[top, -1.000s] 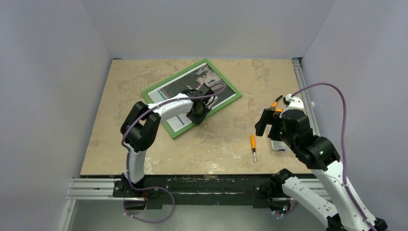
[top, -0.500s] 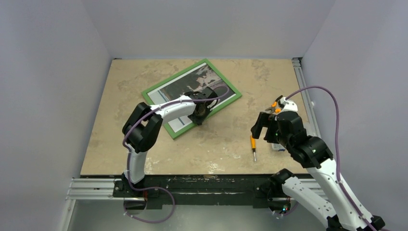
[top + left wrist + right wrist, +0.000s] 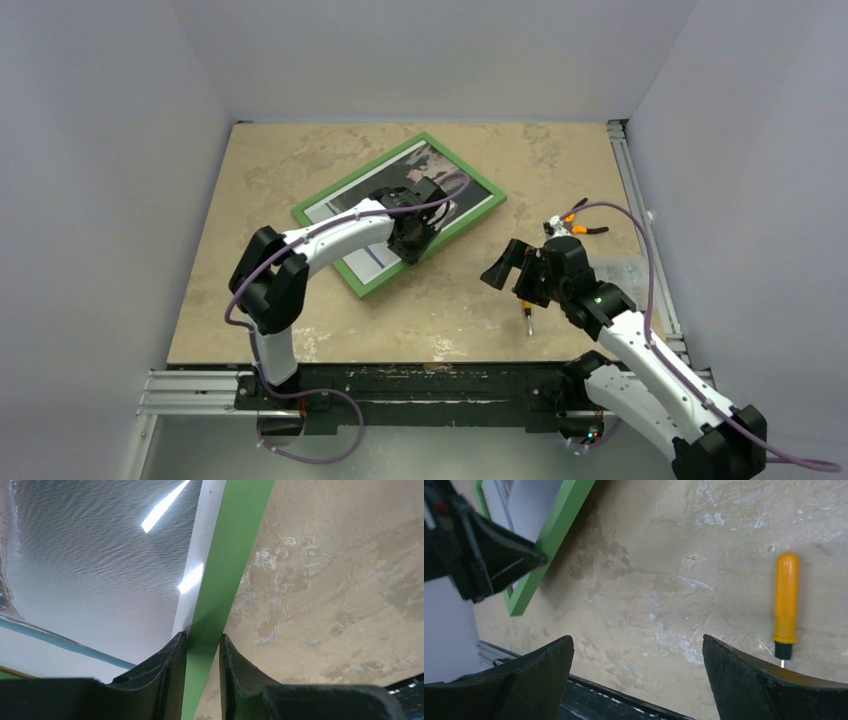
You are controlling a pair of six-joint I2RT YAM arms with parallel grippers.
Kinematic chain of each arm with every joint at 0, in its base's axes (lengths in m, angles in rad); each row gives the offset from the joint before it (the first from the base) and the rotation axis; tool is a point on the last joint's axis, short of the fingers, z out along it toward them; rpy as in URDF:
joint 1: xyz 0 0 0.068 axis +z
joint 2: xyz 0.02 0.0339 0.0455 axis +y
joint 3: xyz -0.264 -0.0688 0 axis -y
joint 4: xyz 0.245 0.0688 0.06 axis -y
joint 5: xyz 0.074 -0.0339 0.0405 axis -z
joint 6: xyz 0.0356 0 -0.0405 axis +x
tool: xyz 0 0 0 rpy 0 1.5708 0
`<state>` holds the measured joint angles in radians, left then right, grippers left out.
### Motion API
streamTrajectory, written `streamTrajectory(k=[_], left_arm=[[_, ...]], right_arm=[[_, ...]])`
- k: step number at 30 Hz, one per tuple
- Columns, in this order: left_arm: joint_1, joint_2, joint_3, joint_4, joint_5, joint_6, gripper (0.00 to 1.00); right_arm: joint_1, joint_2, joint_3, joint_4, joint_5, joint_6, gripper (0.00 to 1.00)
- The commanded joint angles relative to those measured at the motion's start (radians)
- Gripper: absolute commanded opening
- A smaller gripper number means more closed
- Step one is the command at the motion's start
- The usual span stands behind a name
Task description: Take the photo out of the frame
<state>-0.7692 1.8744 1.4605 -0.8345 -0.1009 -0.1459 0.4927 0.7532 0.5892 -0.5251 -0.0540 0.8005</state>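
Note:
The green frame (image 3: 462, 167) lies at an angle on the table's far middle, with the grey landscape photo (image 3: 440, 165) inside it. My left gripper (image 3: 412, 238) sits at the frame's near right side. In the left wrist view its fingers (image 3: 170, 665) are closed on the green border (image 3: 235, 555), one on the photo's (image 3: 100, 555) white margin side and one on the table side. My right gripper (image 3: 503, 275) is open and empty, hovering right of the frame. The right wrist view shows its gripper (image 3: 638, 639) over bare table and the frame's edge (image 3: 559, 535) at the upper left.
An orange-handled screwdriver (image 3: 527, 303) lies under the right arm and shows in the right wrist view (image 3: 785, 605). Orange-handled pliers (image 3: 570, 222) and a clear plastic box (image 3: 622, 270) lie at the right. Walls close in on three sides; a metal rail (image 3: 640, 200) runs along the right edge.
My right arm has swung left and lower, its open gripper now nearer the frame. My left gripper stays on the frame's edge; the frame has shifted slightly.

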Motion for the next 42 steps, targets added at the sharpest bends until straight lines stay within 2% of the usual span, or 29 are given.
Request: streamTrajectory(k=[1, 3, 5, 10, 15, 21, 26, 29, 32, 34, 35, 36, 37, 39, 41, 42], left_arm=[[-0.005, -0.136, -0.036, -0.041, 0.092, -0.063, 0.0], [-0.005, -0.167, -0.057, -0.029, 0.134, -0.071, 0.0], [-0.005, -0.198, -0.072, -0.022, 0.159, -0.081, 0.0], [-0.005, -0.262, -0.122, 0.016, 0.225, -0.102, 0.0], [-0.007, -0.288, -0.166, 0.058, 0.318, -0.112, 0.0], [-0.007, -0.282, -0.186, 0.093, 0.388, -0.126, 0.0], [-0.009, -0.279, -0.173, 0.094, 0.417, -0.125, 0.0], [-0.008, -0.292, -0.172, 0.085, 0.412, -0.12, 0.0], [-0.009, -0.298, -0.184, 0.089, 0.407, -0.132, 0.0], [-0.014, -0.299, -0.184, 0.08, 0.388, -0.144, 0.0], [-0.018, -0.302, -0.184, 0.073, 0.371, -0.15, 0.07], [-0.025, -0.308, -0.186, 0.068, 0.355, -0.153, 0.22], [-0.033, -0.317, -0.189, 0.065, 0.336, -0.156, 0.35], [-0.052, -0.345, -0.2, 0.064, 0.297, -0.164, 0.56], [-0.076, -0.373, -0.211, 0.066, 0.239, -0.17, 0.67], [-0.095, -0.384, -0.21, 0.061, 0.192, -0.17, 0.69]], right_arm=[[-0.122, 0.082, -0.066, 0.321, -0.27, 0.115, 0.98], [-0.226, 0.101, -0.173, 0.554, -0.432, 0.219, 0.98], [-0.272, 0.138, -0.254, 0.774, -0.502, 0.314, 0.98], [-0.274, 0.339, -0.181, 0.842, -0.506, 0.264, 0.98], [-0.256, 0.535, -0.151, 1.084, -0.524, 0.296, 0.97], [-0.151, 0.689, -0.137, 1.328, -0.474, 0.341, 0.96], [-0.062, 0.778, -0.124, 1.405, -0.395, 0.367, 0.91], [-0.049, 0.827, -0.157, 1.52, -0.384, 0.413, 0.8], [-0.048, 0.852, -0.168, 1.57, -0.389, 0.44, 0.6], [-0.046, 0.855, -0.175, 1.58, -0.389, 0.457, 0.42], [-0.046, 0.854, -0.181, 1.586, -0.386, 0.469, 0.3], [-0.046, 0.852, -0.187, 1.598, -0.382, 0.481, 0.17], [-0.045, 0.852, -0.193, 1.61, -0.38, 0.495, 0.1], [-0.044, 0.847, -0.195, 1.625, -0.377, 0.52, 0.04], [-0.043, 0.831, -0.201, 1.617, -0.372, 0.55, 0.0], [-0.043, 0.818, -0.203, 1.587, -0.364, 0.573, 0.0]])
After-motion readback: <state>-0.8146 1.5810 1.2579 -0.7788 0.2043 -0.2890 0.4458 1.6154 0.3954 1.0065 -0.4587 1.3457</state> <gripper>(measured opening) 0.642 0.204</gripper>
